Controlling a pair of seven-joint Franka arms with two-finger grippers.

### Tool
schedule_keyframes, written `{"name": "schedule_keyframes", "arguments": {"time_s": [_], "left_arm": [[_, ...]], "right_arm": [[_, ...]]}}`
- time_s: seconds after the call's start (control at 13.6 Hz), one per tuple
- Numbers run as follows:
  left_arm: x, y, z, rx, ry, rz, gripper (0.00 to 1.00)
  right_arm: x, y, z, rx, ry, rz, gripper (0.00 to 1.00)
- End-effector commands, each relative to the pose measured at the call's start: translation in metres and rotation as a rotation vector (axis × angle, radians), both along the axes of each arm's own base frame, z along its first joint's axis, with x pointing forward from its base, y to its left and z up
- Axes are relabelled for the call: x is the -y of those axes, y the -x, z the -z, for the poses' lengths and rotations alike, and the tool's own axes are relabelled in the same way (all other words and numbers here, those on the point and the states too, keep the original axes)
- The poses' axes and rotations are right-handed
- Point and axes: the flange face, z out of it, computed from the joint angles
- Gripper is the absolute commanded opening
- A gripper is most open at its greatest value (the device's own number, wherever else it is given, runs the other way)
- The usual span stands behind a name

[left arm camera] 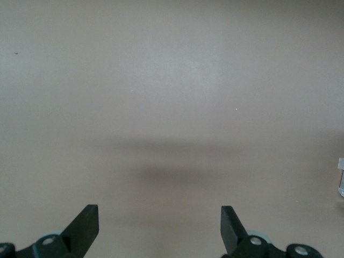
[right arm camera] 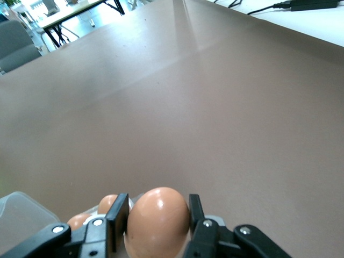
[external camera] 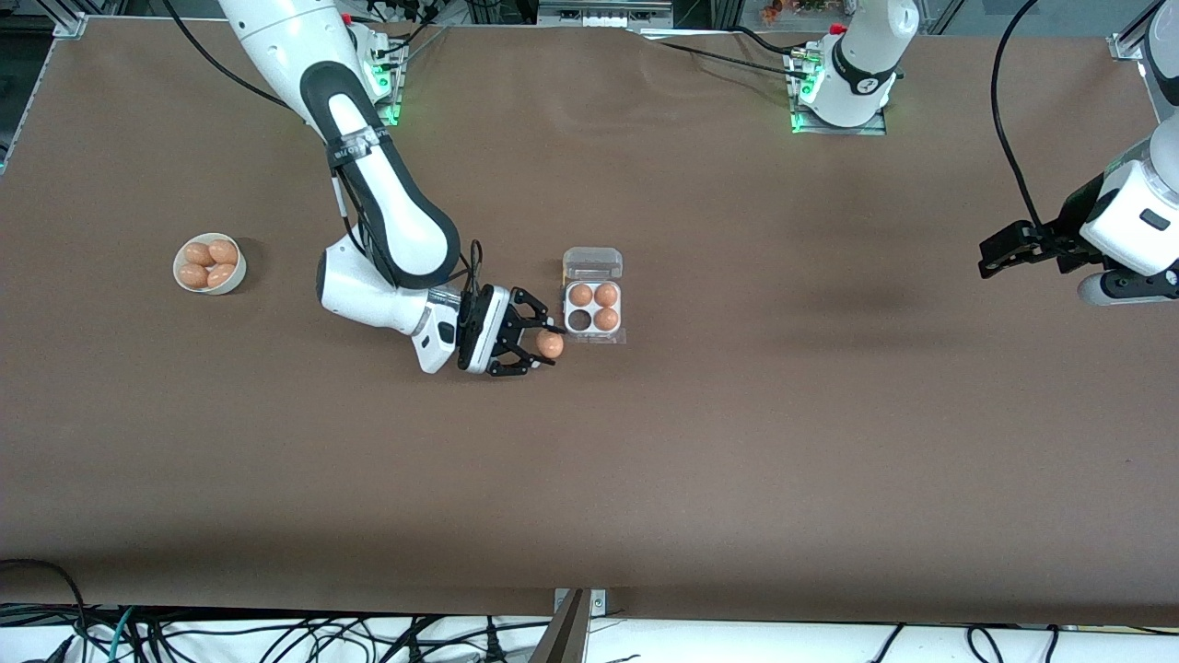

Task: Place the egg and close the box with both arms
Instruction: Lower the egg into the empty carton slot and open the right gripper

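The right end effector (external camera: 545, 344) is clamped on the egg (external camera: 550, 344), smooth, glossy and orange-brown, pinched between its black fingers just beside the box (external camera: 593, 308). The box is a white four-cell tray (three cells filled, one dark) with its clear lid open. The left end effector (external camera: 990, 258) waits, fingers apart, over bare brown desk (external camera: 829, 414) well apart from the box.

Wide brown desk (external camera: 829, 442) under even light. Tangle of black cables (external camera: 276, 640) along its near edge. Farther off, another table (right arm camera: 64, 16) and a grey chair (right arm camera: 16, 45).
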Motion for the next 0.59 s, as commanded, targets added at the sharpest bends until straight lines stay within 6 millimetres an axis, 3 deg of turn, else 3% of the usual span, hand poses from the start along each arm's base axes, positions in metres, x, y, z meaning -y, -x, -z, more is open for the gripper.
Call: {"name": "schedule_keyframes", "arguments": {"time_s": [0.0,0.07,0.51], "left_arm": [[-0.001,-0.001,-0.004,0.0,-0.007,0.0,1.0],[-0.001,-0.001,-0.004,0.0,-0.008,0.001,1.0],[-0.001,-0.001,-0.003,-0.002,-0.008,0.001,1.0]], "right_arm": [[-0.009,0.0,0.011,0.029,-0.051,-0.055,0.25],[-0.011,0.003,0.021,0.037,-0.08,-0.073,0.25],[-0.018,0.015,0.034,0.192,-0.159,-0.134,0.24]]}}
